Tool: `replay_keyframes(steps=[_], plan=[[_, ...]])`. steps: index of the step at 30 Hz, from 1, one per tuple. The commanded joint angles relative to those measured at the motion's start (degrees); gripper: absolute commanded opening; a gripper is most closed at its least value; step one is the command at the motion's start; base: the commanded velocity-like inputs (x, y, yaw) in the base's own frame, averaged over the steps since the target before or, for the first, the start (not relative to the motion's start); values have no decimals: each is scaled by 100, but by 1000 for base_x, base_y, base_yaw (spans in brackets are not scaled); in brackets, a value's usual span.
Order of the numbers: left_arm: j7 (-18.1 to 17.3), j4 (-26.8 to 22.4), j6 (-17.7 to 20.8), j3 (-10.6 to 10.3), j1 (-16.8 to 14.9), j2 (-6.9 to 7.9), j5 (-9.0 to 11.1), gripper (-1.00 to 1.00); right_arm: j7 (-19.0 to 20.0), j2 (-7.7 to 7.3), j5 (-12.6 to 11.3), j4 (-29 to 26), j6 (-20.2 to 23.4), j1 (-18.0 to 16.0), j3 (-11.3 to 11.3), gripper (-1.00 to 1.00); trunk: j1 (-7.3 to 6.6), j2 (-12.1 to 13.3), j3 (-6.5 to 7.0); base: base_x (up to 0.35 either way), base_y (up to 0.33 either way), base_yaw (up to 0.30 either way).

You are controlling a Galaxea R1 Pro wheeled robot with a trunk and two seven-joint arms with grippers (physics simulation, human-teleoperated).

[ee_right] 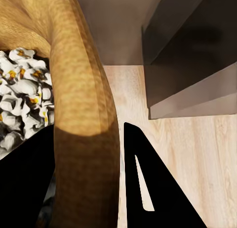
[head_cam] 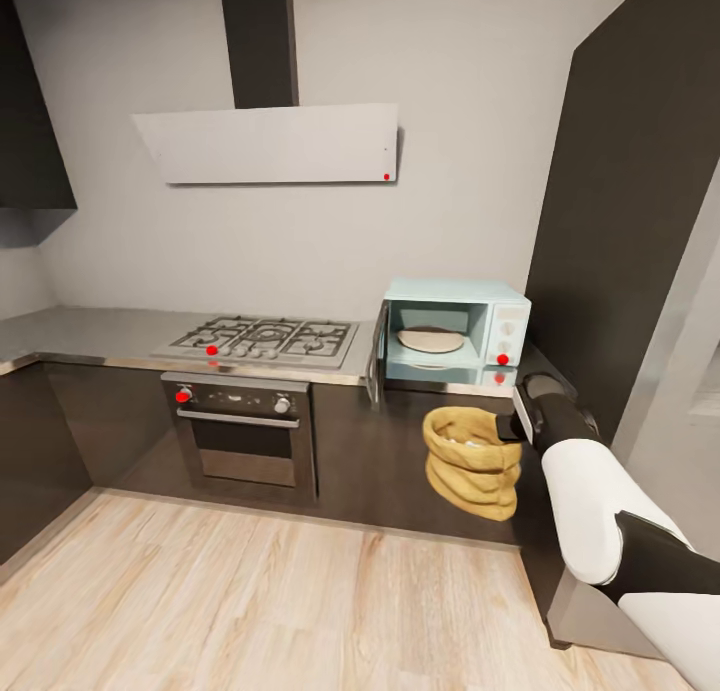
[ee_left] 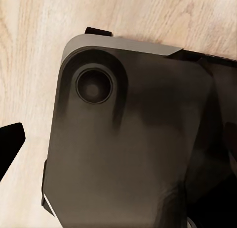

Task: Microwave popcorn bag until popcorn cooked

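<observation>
— In front of the dark cabinet fronts, below the desk edge, what do you have?

— I'm holding the popcorn bag [head_cam: 472,463] up in the air with the right pincer [head_cam: 512,426]. It hangs just below and in front of the microwave [head_cam: 455,334], clear of the floor [head_cam: 250,601].

— How is the grip?

— On the right wrist view one dark finger [ee_right: 148,183] sits outside the bag wall and the other inside, so the pincer is clamped on the rolled rim [ee_right: 84,89]. The left pincer I cannot judge; its camera looks at a dark part of the robot's own body [ee_left: 143,139] over the wood floor.

— And progress?

— The microwave door [head_cam: 377,353] stands open, the turntable plate [head_cam: 430,339] is bare, and the bag is outside. Yet white popped kernels [ee_right: 19,89] fill the bag. So I judge the heating is done, or the sack already looks cooked.

— What's left?

— Hard to say from here. If cooking is still owed, I lift the bag through the open door onto the plate, let go, shut it and start the heat.
</observation>
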Motion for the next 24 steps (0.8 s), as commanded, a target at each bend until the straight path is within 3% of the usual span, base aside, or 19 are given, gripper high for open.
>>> replay_keyframes(steps=[1,14,20,24], plan=[[-2,2,-16,12,-2,-1,30,100,36,8,11,-6,19,-5,-18,-100,0,-4,-6,0,0,0],[-2,11,-16,20,-2,-10,30,100,35,37,-5,1,74,-7,-28,-100,0,-4,-6,0,0,0],[-2,11,-16,21,-2,-10,30,100,1,184,-5,-86,74,-49,-16,-100,0,-4,-6,0,0,0],[-2,11,-16,21,-2,-10,30,100,-15,198,-9,-86,74,-309,-9,-100,0,-4,-6,0,0,0]])
